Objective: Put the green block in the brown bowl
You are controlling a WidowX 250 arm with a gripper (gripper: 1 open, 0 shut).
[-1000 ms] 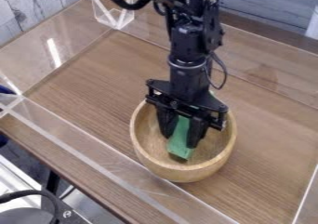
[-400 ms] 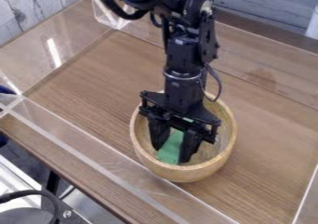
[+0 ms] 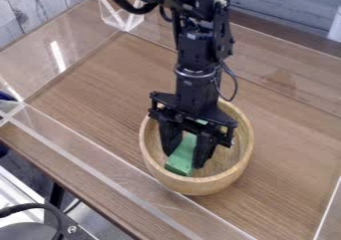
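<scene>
The brown bowl sits on the wooden table, near the front middle. The green block lies inside it, leaning toward the bowl's near-left wall. My gripper points straight down into the bowl, its black fingers standing on either side of the block with a small gap showing. The jaws are open and the block rests on the bowl, not in my grip. The fingers hide the block's upper end.
Clear acrylic walls ring the wooden tabletop. A clear plastic piece stands at the back left. Black cables lie outside the wall at the bottom left.
The gripper came down into the bowl with the block, then spread its fingers. The block went from being held tilted to resting low in the bowl.
</scene>
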